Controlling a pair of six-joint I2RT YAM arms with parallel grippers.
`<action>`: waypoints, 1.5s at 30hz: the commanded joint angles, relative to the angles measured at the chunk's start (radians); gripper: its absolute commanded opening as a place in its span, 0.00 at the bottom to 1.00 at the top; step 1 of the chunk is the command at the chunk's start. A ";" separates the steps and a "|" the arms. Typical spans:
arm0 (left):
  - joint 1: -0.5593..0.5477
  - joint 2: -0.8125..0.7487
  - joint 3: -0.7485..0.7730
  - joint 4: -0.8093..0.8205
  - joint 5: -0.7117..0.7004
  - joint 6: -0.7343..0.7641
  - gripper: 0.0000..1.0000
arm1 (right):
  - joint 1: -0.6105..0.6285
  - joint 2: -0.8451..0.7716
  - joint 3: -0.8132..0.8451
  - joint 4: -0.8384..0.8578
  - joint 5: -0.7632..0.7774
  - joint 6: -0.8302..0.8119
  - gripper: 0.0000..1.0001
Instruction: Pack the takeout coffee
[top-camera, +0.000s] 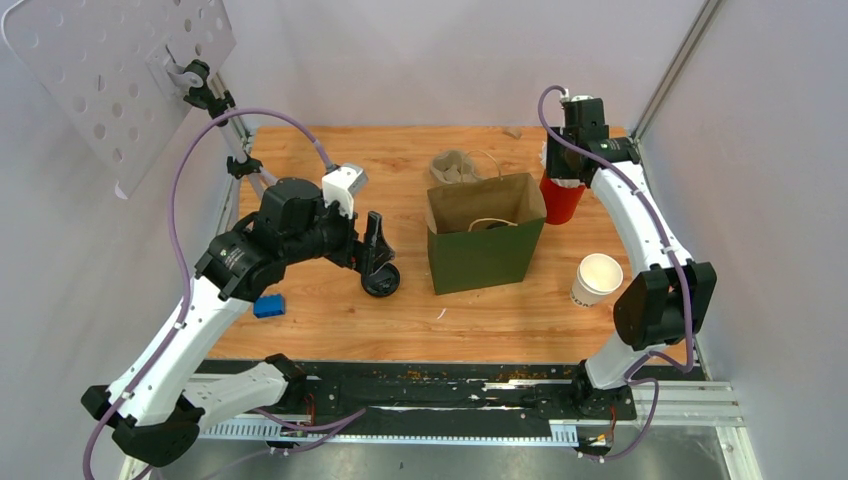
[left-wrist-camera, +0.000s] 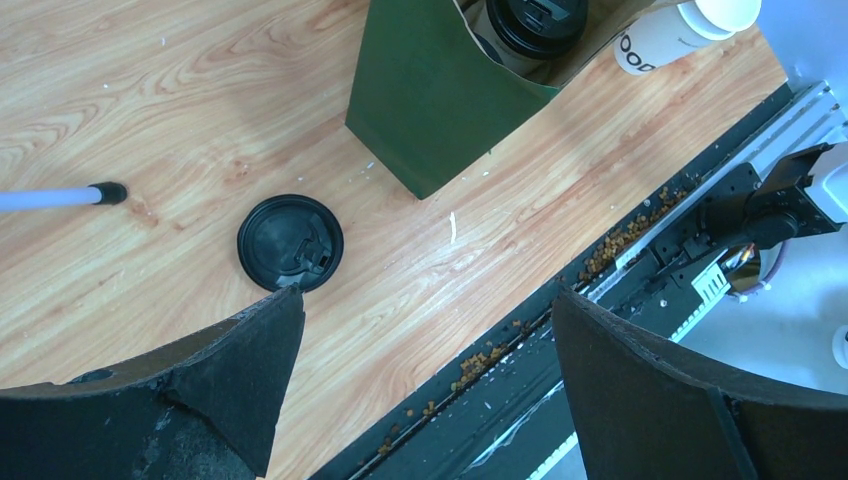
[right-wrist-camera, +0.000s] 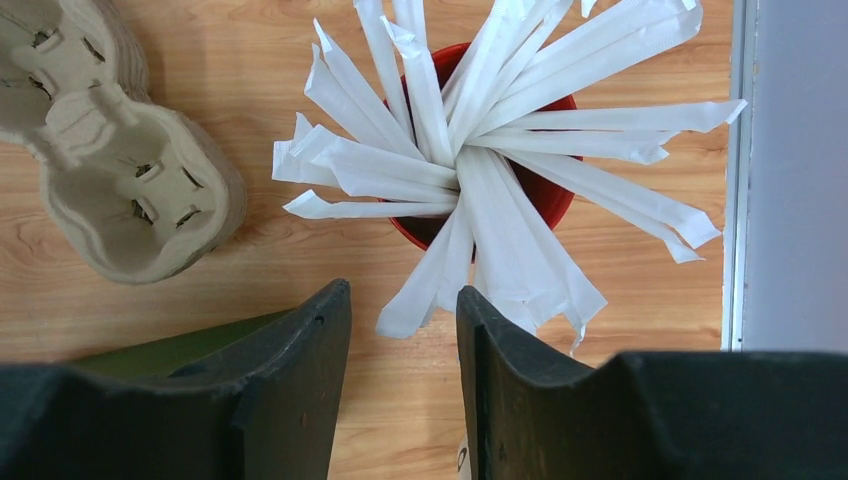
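The black lid (left-wrist-camera: 290, 243) looks light and bendy, so pinch its rim softly; left jaws hang wide open and empty, right jaws half open, empty too

Bag (top-camera: 485, 250) dark green, tan inside. Loose lid (left-wrist-camera: 290, 243) black. Open cup (top-camera: 597, 277) white, dark print. Red cup (top-camera: 562, 200), white stirrers (right-wrist-camera: 470, 110). Carrier (right-wrist-camera: 120, 180) beige-grey. Table (top-camera: 330, 320) light wood grain.

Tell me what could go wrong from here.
The black lid lies flat on the table near the open left claw; it may slide rather than lift.
The lidless white cup stands beside the right arm's elbow and could be knocked over.
The right claw, open at the stirrers, might catch several or tip the red cup.
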 joint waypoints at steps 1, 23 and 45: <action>0.004 0.004 0.001 0.022 0.003 0.009 1.00 | 0.003 -0.006 0.021 0.028 -0.019 -0.010 0.43; 0.003 0.021 0.014 0.019 -0.006 0.011 1.00 | 0.005 0.021 0.020 0.020 0.009 -0.053 0.36; 0.004 0.025 0.036 -0.010 -0.103 0.060 1.00 | 0.004 0.023 0.168 -0.126 0.015 -0.067 0.00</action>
